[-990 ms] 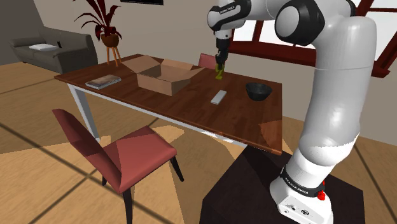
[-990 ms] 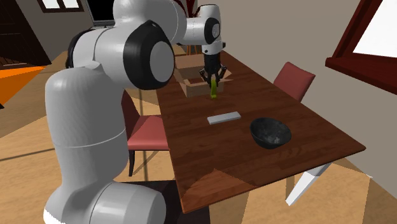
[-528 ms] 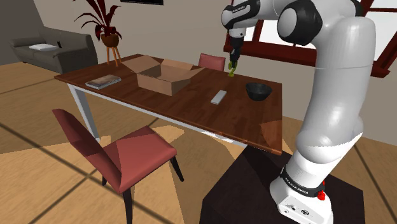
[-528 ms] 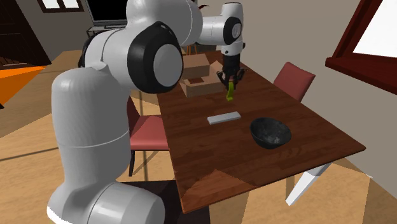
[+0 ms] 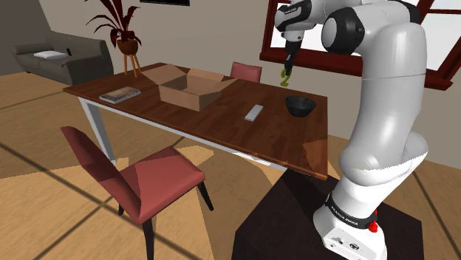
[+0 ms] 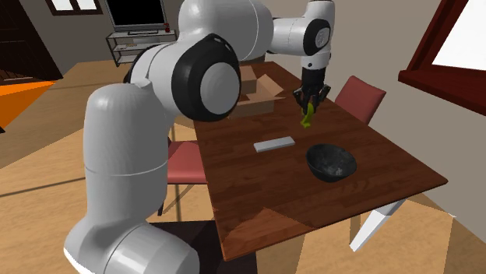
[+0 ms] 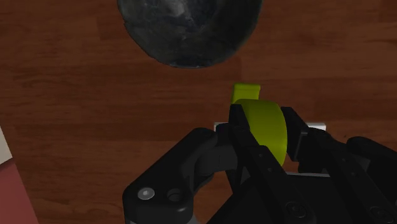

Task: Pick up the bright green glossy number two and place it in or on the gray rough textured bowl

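While the gripper [image 5: 287, 69] hangs high above the table [image 5: 222, 124], its black fingers are clamped on the two [image 5: 285, 77], which dangles below them, clear of the wood. From the second exterior view the gripper [image 6: 311, 102] points down with the yellow-green two [image 6: 308, 117] sticking out beneath the fingertips. Seen from the wrist, the gripper [image 7: 265, 125] pinches the two's [image 7: 245, 94] curved part from both sides, and one end juts past the fingertips toward the bowl [image 7: 189, 28]. The two is over bare table [image 7: 95, 114] just beside the bowl's rim, not above its hollow. The dark bowl [image 5: 300, 105] [image 6: 331, 163] sits near the table's far corner at the shoulder view's right. A flat grey bar [image 5: 254, 112] lies mid-table, and an open box [image 5: 190, 87] stands toward the other end.
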Controlling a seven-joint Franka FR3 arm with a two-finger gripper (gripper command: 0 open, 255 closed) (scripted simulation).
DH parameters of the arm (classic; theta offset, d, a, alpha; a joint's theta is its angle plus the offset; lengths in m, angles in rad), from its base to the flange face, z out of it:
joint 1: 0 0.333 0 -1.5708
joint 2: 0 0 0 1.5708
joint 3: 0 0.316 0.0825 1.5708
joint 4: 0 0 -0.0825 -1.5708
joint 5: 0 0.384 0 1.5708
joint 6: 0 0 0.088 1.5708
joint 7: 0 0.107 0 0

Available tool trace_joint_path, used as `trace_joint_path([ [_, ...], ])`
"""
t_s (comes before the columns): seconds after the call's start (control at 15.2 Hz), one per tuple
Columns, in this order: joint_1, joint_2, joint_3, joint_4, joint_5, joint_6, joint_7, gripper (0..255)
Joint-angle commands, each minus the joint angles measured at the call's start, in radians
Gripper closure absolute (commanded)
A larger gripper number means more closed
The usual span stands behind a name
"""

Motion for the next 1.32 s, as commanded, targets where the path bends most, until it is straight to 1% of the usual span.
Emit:
trace_joint_path([
  [0.0,-0.038,0.019,-0.01,0.031,0.013,-0.011,-0.048,255],
  [0.2,-0.101,0.069,-0.021,0.113,0.04,-0.04,-0.113,255],
  [0.4,-0.174,0.135,-0.027,0.22,0.07,-0.081,-0.177,255],
  [1.25,-0.151,0.128,-0.022,0.032,0.07,0.098,-0.174,255],
])
